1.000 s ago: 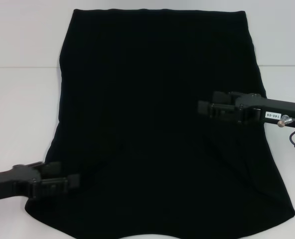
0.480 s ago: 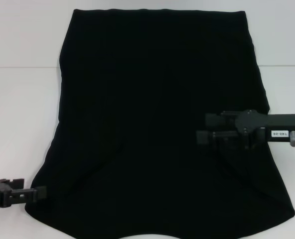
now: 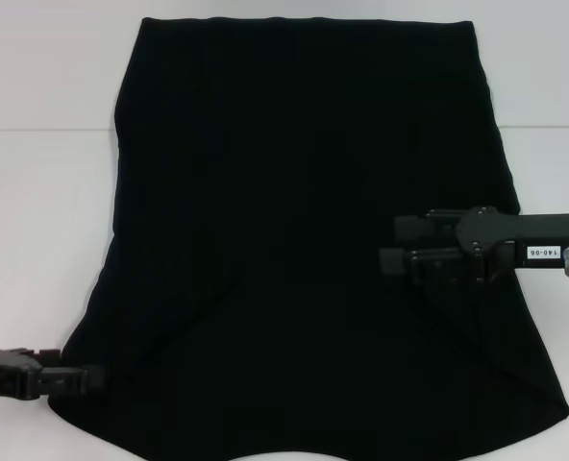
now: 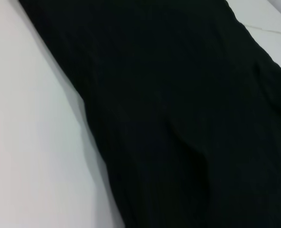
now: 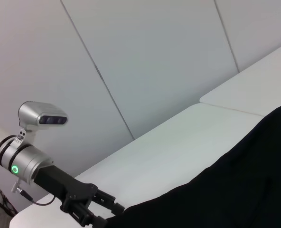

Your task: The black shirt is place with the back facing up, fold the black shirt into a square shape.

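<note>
The black shirt (image 3: 304, 221) lies spread flat on the white table (image 3: 35, 221), plain side up, with no print showing. My left gripper (image 3: 85, 378) is at the shirt's near left corner, fingers turned edge-on and touching the hem. From the right wrist view this left gripper (image 5: 113, 212) shows two fingers apart at the cloth's edge. My right gripper (image 3: 390, 246) stands open over the right half of the shirt, fingers pointing left. The left wrist view shows only the shirt (image 4: 188, 118) and the table.
White table surface (image 4: 31, 142) runs along the shirt's left side, and a seam (image 3: 44, 130) crosses the table at the back. A pale panelled wall (image 5: 145, 61) stands beyond the table. A soft crease (image 3: 467, 327) runs diagonally below the right gripper.
The left gripper drew back off the shirt to the left, turned edge-on, then came right again to the hem. The right gripper moved nearer and rotated, then held.
</note>
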Motion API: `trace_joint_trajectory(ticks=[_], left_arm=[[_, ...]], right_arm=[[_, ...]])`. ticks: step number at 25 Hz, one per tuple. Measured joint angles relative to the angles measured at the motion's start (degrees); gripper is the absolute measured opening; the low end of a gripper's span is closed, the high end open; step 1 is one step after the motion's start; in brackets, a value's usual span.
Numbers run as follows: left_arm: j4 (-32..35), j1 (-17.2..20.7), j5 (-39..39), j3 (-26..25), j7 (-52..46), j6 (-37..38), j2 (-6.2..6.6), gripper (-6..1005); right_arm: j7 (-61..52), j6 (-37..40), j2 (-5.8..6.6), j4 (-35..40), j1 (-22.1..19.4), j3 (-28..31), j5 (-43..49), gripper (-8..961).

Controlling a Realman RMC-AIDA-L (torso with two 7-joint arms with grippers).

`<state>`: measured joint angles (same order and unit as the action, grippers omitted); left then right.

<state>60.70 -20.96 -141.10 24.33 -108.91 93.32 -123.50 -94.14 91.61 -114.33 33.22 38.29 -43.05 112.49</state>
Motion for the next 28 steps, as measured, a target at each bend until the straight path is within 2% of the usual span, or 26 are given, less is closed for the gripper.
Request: trace_joint_trajectory(ticks=[8,22,28], left_arm=[[-0.10,-0.07,-0.74,1.17,-0.22,-0.41,-0.01,928],[-0.15,-1.38,-3.80,1.24,-1.62,-3.29,0.05,531],[-0.06,-1.44,-4.15,1.33,-1.78,-3.06,0.13,254]], right_arm=[[-0.21,-0.58,0.01,0.06,0.06,0.18,-0.14,867],[-0.25,-0.66,-0.02,0.10,0.02,1.58,-0.18,866],[-0.25,-0.75,-0.17,0.09,0.03,1.56,-0.17,866]])
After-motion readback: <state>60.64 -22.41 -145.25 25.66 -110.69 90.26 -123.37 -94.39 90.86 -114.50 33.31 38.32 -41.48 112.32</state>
